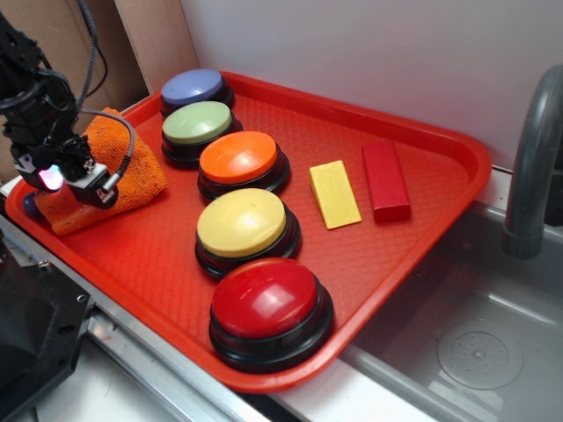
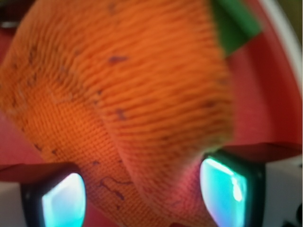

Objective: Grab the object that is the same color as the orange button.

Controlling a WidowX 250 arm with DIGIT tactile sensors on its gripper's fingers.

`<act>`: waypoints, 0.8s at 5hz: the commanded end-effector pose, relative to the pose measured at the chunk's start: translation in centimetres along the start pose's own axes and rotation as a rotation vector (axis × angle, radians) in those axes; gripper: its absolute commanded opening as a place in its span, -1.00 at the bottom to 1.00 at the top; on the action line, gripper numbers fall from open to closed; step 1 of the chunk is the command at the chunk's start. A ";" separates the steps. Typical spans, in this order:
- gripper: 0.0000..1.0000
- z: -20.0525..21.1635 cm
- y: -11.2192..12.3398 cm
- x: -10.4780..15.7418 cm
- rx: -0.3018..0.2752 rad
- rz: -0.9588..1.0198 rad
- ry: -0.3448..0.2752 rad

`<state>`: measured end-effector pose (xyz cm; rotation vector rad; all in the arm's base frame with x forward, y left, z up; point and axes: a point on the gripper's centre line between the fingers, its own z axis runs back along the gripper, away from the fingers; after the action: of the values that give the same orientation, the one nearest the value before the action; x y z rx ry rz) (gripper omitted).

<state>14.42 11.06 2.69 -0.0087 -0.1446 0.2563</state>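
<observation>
Red tray (image 1: 422,132) with pebbled pattern; orange ribbed cloth (image 1: 132,167); buttons blue (image 1: 192,86), green (image 1: 195,121), orange (image 1: 238,156), yellow (image 1: 241,221), red (image 1: 264,297); yellow block (image 1: 334,193), red block (image 1: 385,179)

The black arm reaches down at the far left, wrist tilted. Its gripper (image 1: 66,180) points downward, fingers (image 2: 61,201) spread apart with orange fabric bunched between them.

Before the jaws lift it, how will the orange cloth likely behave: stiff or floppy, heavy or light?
Probably floppy: the orange cloth lies bunched and folded on the tray, so its free edges should droop when lifted. Likely light, being thin woven fabric. Its nubbly weave should grip rather than slip; in the wrist view the fingers sit on either side of a fold.
</observation>
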 end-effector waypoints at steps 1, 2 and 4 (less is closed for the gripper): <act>-1.00 0.0 0.6 1.0 0.019 -0.006 -0.041; -1.00 -0.3 0.4 1.0 0.026 -0.002 -0.032; -1.00 2.9 -0.1 1.6 0.073 0.005 -0.056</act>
<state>14.91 10.55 4.77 0.0416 -0.1558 0.2772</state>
